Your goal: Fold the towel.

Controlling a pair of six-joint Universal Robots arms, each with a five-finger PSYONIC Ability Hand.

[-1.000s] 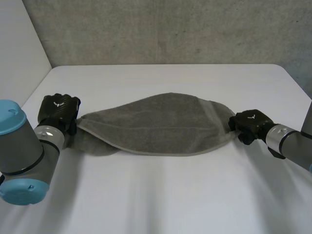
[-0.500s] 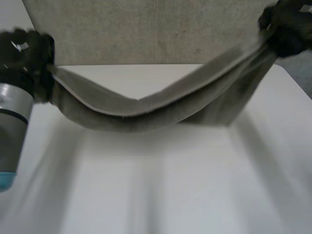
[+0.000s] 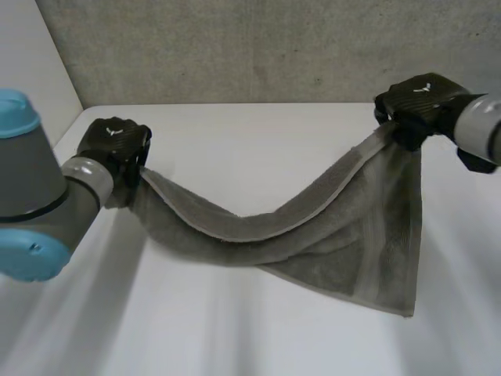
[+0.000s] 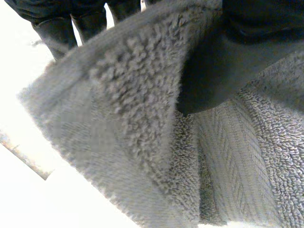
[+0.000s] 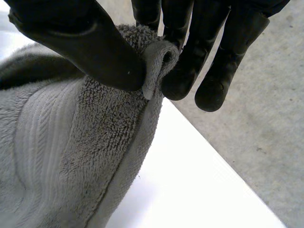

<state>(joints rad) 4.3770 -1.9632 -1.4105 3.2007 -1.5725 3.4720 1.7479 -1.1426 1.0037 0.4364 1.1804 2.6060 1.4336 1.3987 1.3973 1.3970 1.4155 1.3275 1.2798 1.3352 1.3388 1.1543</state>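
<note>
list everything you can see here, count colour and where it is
towel: one, grey, strung between the two hands above the table, sagging in the middle, one corner hanging low under the right hand
table: one, white, under the towel
back wall: one, grey and rough, behind the table's far edge
side wall: one, white, beside the table on the robot's left
left arm: one, grey with a light-blue cap, at the table's left side
right arm: one, grey, at the right side
left hand: one, black, clamped on the towel's left end
right hand: one, black, raised higher, thumb and fingers pinching the towel's right edge
</note>
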